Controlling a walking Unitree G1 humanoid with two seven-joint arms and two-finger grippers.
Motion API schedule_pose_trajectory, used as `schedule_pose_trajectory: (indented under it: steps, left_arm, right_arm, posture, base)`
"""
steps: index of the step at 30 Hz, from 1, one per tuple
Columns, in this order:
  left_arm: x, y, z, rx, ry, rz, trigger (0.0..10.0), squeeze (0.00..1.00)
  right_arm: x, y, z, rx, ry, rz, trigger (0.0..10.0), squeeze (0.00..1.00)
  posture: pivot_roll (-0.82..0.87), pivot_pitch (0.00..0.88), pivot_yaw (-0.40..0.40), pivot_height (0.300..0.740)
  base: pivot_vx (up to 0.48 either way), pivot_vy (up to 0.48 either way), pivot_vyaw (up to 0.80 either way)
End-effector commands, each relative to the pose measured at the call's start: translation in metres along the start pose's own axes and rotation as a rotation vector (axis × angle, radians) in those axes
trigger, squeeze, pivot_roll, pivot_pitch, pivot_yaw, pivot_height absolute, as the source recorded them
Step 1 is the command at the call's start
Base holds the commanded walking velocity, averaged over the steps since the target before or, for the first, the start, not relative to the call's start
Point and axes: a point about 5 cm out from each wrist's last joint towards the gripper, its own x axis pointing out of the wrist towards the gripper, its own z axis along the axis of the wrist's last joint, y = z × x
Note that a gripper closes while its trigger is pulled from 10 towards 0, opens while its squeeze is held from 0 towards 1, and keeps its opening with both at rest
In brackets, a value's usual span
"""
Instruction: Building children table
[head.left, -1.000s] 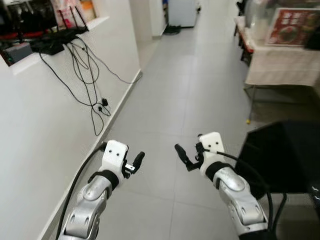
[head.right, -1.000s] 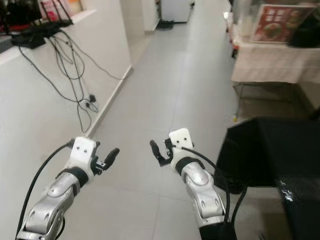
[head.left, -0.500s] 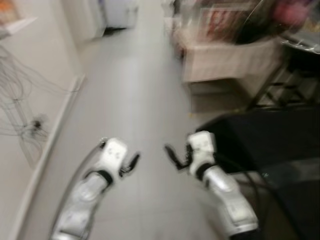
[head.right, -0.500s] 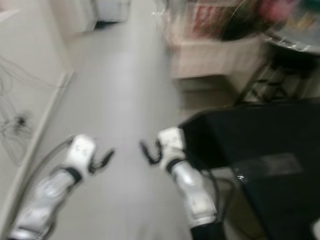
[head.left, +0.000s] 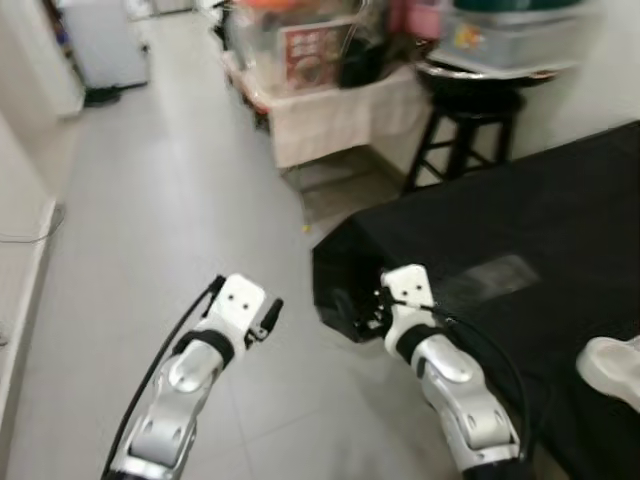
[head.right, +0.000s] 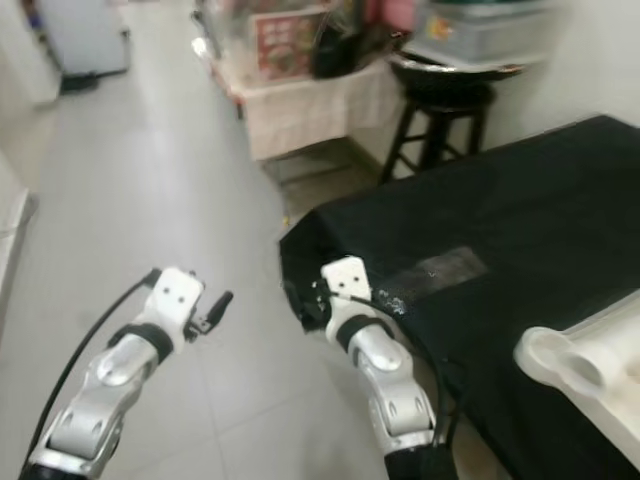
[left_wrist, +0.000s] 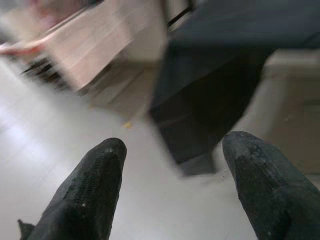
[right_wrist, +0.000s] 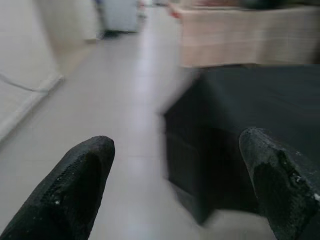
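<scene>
A low table under a black cloth (head.left: 530, 220) stands on the right, its near corner just ahead of my right gripper (head.left: 352, 308). On the cloth at the right edge lies a white plastic part (head.right: 585, 365) with round sockets. My left gripper (head.left: 272, 312) hangs over the grey floor, left of the table's corner. Both are held out in front, open and empty. The left wrist view has the left gripper (left_wrist: 175, 190) with the table's dark corner beyond its fingers (left_wrist: 92, 192). The right wrist view has the right gripper (right_wrist: 175, 190), the black cloth behind one of its fingers (right_wrist: 280, 185).
A black stool (head.left: 468, 115) stands beyond the black table. A table with a cream cloth (head.left: 340, 115) carries boxes and clutter at the back. A white appliance (head.left: 98, 45) is at the far left, by the white wall (head.left: 15, 200). Grey tiled floor (head.left: 150, 220) lies ahead on the left.
The camera has swung to the right: the wall with cables has left the picture, and the black table has moved further in and the white part has come in. Both arms keep the same pose.
</scene>
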Motion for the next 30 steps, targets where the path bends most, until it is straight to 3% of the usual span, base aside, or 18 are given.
schedule_pose_trajectory:
  steps: [1, 11, 16, 20, 30]
  left_arm:
    - [-0.004, 0.005, -0.003, -0.034, -0.012, 0.008, 10.0, 0.00]
    - [-0.004, 0.007, -0.003, -0.079, -0.033, 0.034, 10.0, 0.00]
    - [-0.012, 0.018, -0.008, -0.246, -0.043, 0.182, 10.0, 0.00]
    - [-0.018, 0.024, -0.013, -0.309, -0.044, 0.255, 10.0, 0.00]
    - [-0.015, 0.023, -0.014, -0.298, -0.049, 0.251, 10.0, 0.00]
  right_arm:
    - [0.002, 0.007, 0.002, -0.007, -0.018, 0.022, 10.0, 0.00]
    - [0.003, 0.008, 0.002, -0.015, -0.022, 0.029, 10.0, 0.00]
    - [0.003, 0.011, 0.002, -0.086, -0.024, 0.040, 10.0, 0.00]
    - [0.001, 0.012, 0.001, -0.116, -0.022, 0.041, 10.0, 0.00]
    - [0.001, 0.011, -0.001, -0.132, -0.015, 0.062, 10.0, 0.00]
  posture:
    - [-0.02, 0.094, 0.053, 0.740]
    - [-0.02, 0.093, 0.053, 0.740]
    - [-0.03, 0.087, 0.051, 0.740]
    - [-0.03, 0.085, 0.035, 0.740]
    - [-0.03, 0.075, 0.019, 0.740]
  base:
    - [0.000, 0.000, -0.80]
    - [0.000, 0.000, -0.80]
    - [0.000, 0.000, -0.80]
    - [0.000, 0.000, -0.80]
    - [0.000, 0.000, -0.80]
